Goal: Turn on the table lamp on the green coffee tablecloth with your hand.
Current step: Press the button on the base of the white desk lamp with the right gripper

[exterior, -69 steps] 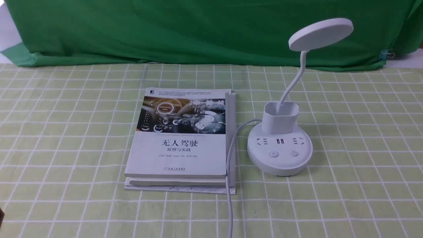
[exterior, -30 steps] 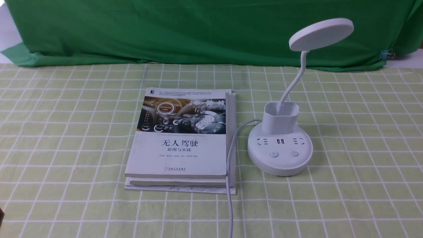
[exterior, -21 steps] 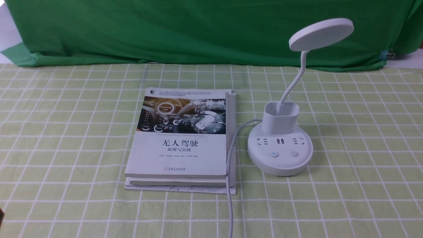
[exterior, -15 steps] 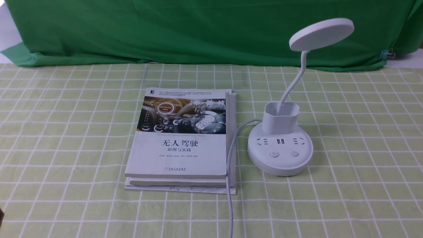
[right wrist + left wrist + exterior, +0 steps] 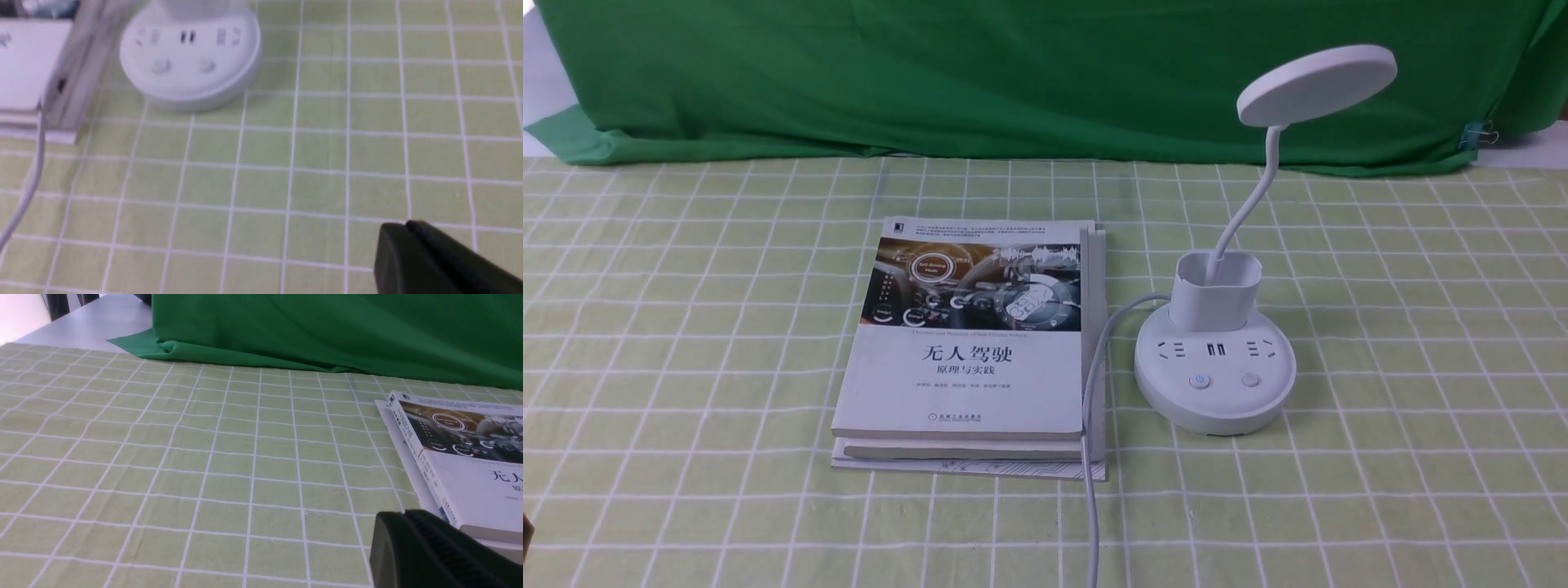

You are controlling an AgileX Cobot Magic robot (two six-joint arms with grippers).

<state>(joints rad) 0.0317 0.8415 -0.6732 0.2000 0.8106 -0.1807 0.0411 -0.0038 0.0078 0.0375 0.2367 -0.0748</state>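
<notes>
My right gripper (image 5: 402, 224) is closed on nothing; I judge I'm approaching, and must next reach the lamp's power button (image 5: 1199, 381).

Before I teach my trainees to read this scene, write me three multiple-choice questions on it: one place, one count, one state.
1. Where do the books lie?
A) right of the lamp
B) left of the lamp
C) behind the lamp

2. How many round buttons are on the lamp's base?
A) two
B) four
C) five

3. How does the right gripper stand?
A) wide open
B) shut
C) clamped on the cable

1 B: the front view shows them left of the lamp.
2 A: two show below the sockets.
3 B: its fingertips meet, nothing between them.
</notes>
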